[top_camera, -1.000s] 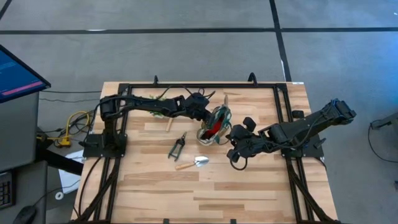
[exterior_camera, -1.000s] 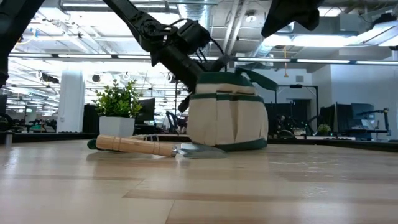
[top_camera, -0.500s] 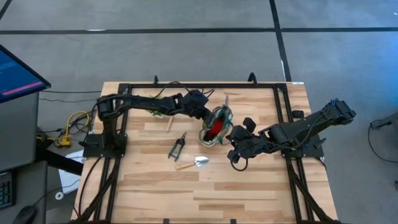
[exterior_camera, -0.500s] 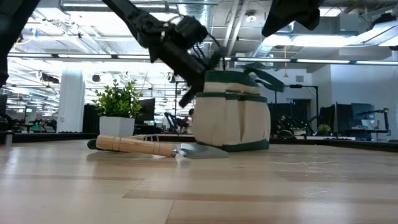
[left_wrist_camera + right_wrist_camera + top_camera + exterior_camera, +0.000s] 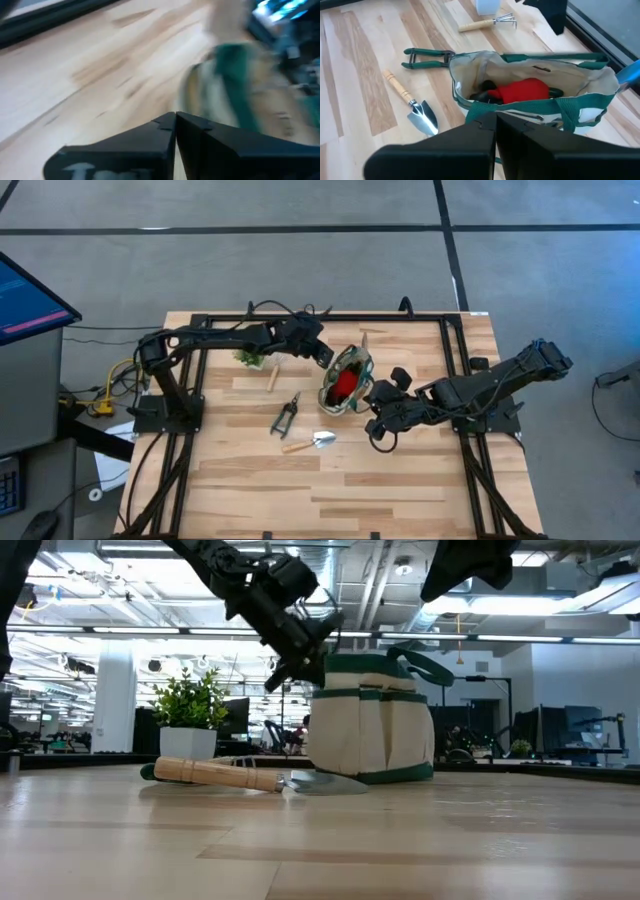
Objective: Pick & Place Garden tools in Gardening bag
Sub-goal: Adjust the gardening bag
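Note:
The cream gardening bag (image 5: 345,378) with green trim stands upright at the table's middle, its mouth open, with the red piece (image 5: 525,92) and a dark tool inside. The pruning shears (image 5: 288,413), a wooden-handled trowel (image 5: 310,442) and a small rake (image 5: 487,22) lie on the table to the bag's left. My left gripper (image 5: 320,350) is shut and empty, raised beside the bag's far left side. It also shows in the low view (image 5: 300,640). My right gripper (image 5: 495,116) is shut near the bag's right rim. My right gripper hovers above and beside the green trim of the bag's right rim (image 5: 512,111), slanting down from the table's right side. The shut fingers are clear of the bag. The bag stands upright with its base on the table.
A small green potted plant (image 5: 250,358) in a white pot stands at the far left, beside the rake. A black frame (image 5: 330,318) runs along the table's edges. Bare wood lies near the front edge (image 5: 330,490).
My left gripper has drawn back from the bag's mouth toward the table's far left and has risen. The bag has shifted slightly to the right, and still stands upright.

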`<action>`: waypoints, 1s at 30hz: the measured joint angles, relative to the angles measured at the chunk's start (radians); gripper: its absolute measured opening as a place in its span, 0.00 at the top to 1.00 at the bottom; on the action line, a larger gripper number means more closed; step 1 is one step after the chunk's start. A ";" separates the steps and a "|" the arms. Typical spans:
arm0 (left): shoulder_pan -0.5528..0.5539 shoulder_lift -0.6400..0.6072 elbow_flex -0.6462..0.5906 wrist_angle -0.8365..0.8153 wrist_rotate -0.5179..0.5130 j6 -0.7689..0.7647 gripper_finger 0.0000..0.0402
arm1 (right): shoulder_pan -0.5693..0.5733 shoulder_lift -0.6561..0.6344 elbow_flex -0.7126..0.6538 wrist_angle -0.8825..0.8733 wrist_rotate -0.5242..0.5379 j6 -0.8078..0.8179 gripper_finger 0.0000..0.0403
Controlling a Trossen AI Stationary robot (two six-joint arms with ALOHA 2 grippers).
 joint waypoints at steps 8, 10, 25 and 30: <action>0.041 0.088 0.002 -0.025 0.015 -0.001 1.00 | 0.004 0.000 0.000 0.000 0.004 0.000 1.00; 0.039 0.126 0.000 -0.025 0.044 -0.011 1.00 | 0.004 0.000 0.000 0.000 0.006 -0.002 1.00; -0.100 0.301 0.002 0.311 0.164 -0.217 1.00 | 0.004 0.000 0.000 -0.002 0.007 -0.009 1.00; -0.146 0.360 0.001 0.391 0.166 -0.268 1.00 | 0.004 0.000 0.000 -0.002 0.007 -0.011 1.00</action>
